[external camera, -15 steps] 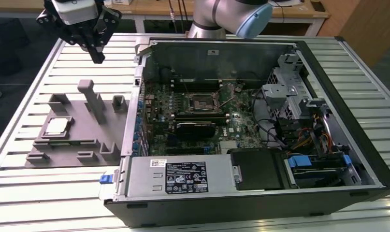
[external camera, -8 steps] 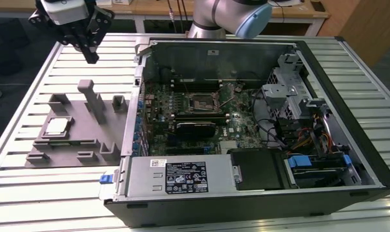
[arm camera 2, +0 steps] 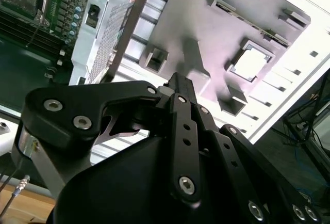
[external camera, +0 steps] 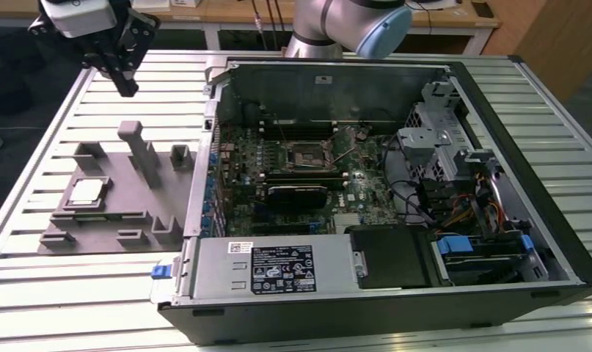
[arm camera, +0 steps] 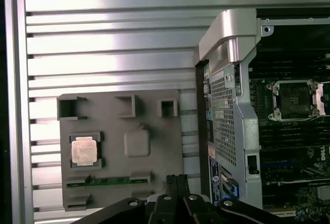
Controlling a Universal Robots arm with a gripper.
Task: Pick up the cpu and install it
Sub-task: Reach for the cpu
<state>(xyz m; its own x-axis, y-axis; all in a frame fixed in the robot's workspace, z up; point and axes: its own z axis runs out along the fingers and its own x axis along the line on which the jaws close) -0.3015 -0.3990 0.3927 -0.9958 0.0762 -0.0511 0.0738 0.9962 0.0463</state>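
The cpu sits flat in a recess at the grey fixture's end on the exterior view's left, untouched. The gripper hangs above the fixture's far edge, fingers pressed together and empty. The cpu lies below them, toward the fixture's near side. Beyond the fixture, on the exterior view's right, the socket in the open computer case looks unfilled.

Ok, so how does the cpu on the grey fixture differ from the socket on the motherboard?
The cpu has a shiny silver top; the socket is dark inside a metal frame. The cpu lies in a recess of the grey fixture outside the case; the socket sits on the motherboard inside it. Both are squarish and lie flat.
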